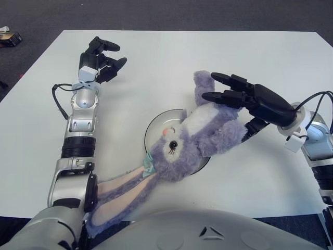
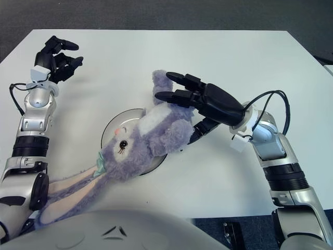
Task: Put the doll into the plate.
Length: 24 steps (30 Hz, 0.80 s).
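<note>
A purple plush bunny doll (image 1: 192, 138) lies with its head and body across a round silver plate (image 1: 152, 126) in the middle of the white table. Its long pink-lined ears (image 1: 112, 200) trail off the plate toward the front left edge. One leg (image 1: 202, 86) sticks up toward the back. My right hand (image 1: 229, 107) hovers over the doll's rear, its fingers (image 1: 223, 78) stretched out straight above the leg and its thumb (image 1: 251, 127) at the body's right side, gripping nothing. My left hand (image 1: 104, 57) shows at the far left of the table, loosely curled and holding nothing.
The white table (image 1: 208, 52) stretches wide behind and to the right of the plate. A small dark object (image 1: 9, 36) lies on the floor beyond the table's back left corner. A black cable (image 1: 317, 101) loops at my right wrist.
</note>
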### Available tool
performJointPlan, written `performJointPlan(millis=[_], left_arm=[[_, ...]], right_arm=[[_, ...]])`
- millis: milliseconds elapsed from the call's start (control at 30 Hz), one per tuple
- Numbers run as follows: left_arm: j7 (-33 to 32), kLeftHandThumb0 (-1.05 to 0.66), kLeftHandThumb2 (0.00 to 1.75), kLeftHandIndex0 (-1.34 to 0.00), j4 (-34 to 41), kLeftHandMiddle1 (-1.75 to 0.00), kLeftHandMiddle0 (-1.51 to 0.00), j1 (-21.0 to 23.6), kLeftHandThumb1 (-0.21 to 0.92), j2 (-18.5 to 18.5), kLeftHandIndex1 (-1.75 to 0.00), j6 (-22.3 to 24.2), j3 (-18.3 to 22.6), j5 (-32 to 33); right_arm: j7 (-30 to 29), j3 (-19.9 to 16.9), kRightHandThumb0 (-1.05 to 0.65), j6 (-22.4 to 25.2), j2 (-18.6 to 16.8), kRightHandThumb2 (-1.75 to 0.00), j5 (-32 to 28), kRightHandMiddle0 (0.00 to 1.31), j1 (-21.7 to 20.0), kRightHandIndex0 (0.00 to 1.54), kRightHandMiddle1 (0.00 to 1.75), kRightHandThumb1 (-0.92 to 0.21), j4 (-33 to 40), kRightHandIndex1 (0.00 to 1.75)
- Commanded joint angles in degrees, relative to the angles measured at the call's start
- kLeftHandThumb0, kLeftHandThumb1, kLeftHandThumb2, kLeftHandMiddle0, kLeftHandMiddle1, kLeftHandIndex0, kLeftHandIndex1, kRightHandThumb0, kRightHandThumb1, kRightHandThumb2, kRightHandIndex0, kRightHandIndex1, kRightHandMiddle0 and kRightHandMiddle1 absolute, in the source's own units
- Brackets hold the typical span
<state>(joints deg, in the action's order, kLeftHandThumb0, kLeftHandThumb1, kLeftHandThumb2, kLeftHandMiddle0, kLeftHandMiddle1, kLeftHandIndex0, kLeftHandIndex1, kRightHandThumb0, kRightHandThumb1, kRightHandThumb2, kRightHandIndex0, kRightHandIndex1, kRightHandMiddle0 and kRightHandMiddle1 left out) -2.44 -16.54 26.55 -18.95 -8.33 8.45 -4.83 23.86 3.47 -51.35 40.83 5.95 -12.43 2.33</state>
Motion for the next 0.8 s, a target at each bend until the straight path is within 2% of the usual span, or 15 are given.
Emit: performJointPlan(millis=[0,133,333,633,667,733,767], left_arm=[[0.4,-0.01,0.15,-0.41,-0.6,-1.13,-0.73,-0.4,0.92,-0.1,-1.38,-0.7,-0.3,-0.3],[0.4,-0.01,0.15,-0.41,-0.6,-1.13,-0.73,-0.4,0.92,-0.1,-1.38,-0.7,-0.3,-0.3],[0.2,-0.01,0.15,-0.41,-1.7,-1.13,-0.73,0.0,0.92,0.3,-1.37,-1.4,-0.9,-0.6],[0.1,-0.01,0.15,-0.41,-2.0,-1.13,-0.73,0.1,0.92,0.2,-1.37,-1.6,-1.0,-0.6],[0.0,-0.01,0.15,-0.41,-2.2,-1.13,-0.73,0.2,0.92,0.5,-1.37,-1.7,-1.3,-0.7],[-0.2,-0.01,0.14,-0.42,-2.6,-1.13,-0.74,0.4,0.92,0.8,-1.36,-1.9,-1.7,-1.0],[-0.2,-0.01,0.14,-0.42,-2.7,-1.13,-0.74,0.4,0.92,0.9,-1.36,-1.9,-1.8,-1.0]], right_arm=[[0.2,-1.2,-0.46,0.3,-0.1,-0.12,-0.9,0.32,-0.6,0.00,0.00,-0.92,-0.3,0.00],[0.4,-1.3,-0.46,0.3,-0.2,-0.12,-0.9,0.32,-0.6,0.00,0.00,-0.92,-0.3,0.00],[-2.4,-4.6,-0.43,2.2,-2.1,-0.12,-0.1,0.26,-3.3,0.00,0.00,-0.92,-0.7,0.00],[-2.5,-5.0,-0.42,2.4,-2.8,-0.12,0.4,0.25,-3.6,0.00,0.01,-0.92,-0.9,0.00],[-3.9,-6.0,-0.42,3.4,-3.3,-0.12,1.7,0.25,-4.7,0.00,0.01,-0.92,-2.2,0.00],[-5.6,-7.2,-0.62,4.2,-4.0,-0.12,2.5,0.19,-7.3,0.00,0.00,-0.92,-5.0,0.00],[-6.0,-7.5,-0.65,4.2,-4.3,-0.12,2.5,0.19,-8.2,0.00,0.00,-0.92,-5.8,0.00]])
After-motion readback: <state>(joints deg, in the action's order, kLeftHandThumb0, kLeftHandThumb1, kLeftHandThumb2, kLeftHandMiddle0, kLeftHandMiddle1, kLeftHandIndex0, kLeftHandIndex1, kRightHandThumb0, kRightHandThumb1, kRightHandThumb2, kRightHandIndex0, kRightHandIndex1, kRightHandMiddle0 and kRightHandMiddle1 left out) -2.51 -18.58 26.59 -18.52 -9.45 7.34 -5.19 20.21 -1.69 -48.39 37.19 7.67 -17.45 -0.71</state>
